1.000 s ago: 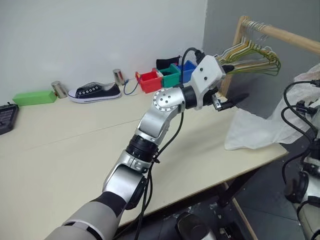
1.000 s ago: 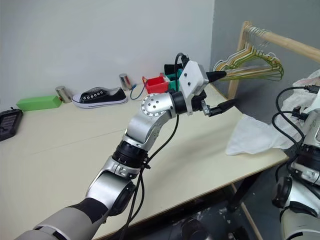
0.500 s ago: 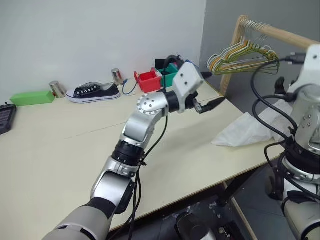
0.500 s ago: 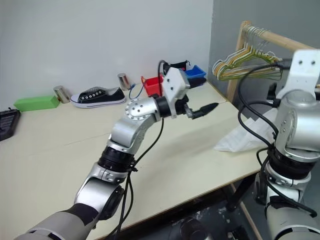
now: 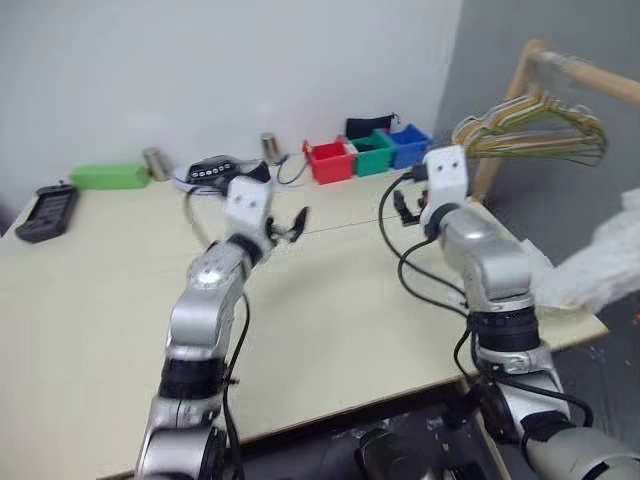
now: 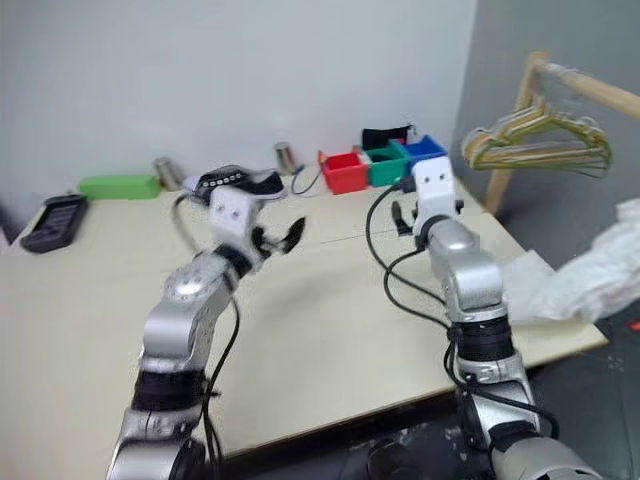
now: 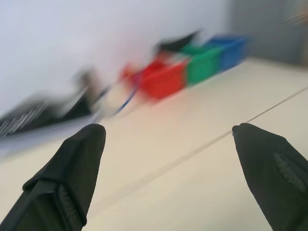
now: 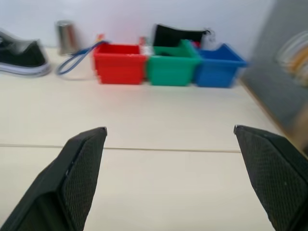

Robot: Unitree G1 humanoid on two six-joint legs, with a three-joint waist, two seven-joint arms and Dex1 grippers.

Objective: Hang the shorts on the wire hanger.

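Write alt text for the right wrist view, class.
The right claw hangs open and empty above a cream table. Ahead stand red, green and blue bins by the wall.

Both arms over the table [image 5: 330, 330], left hand [image 5: 285, 228] seemingly spread.

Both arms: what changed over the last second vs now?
The left hand swung from up by the bunch of hangers down toward the shoe. The right hand came in over the table, facing the bins. Both are open and empty. The white fabric stays at the table's right edge.
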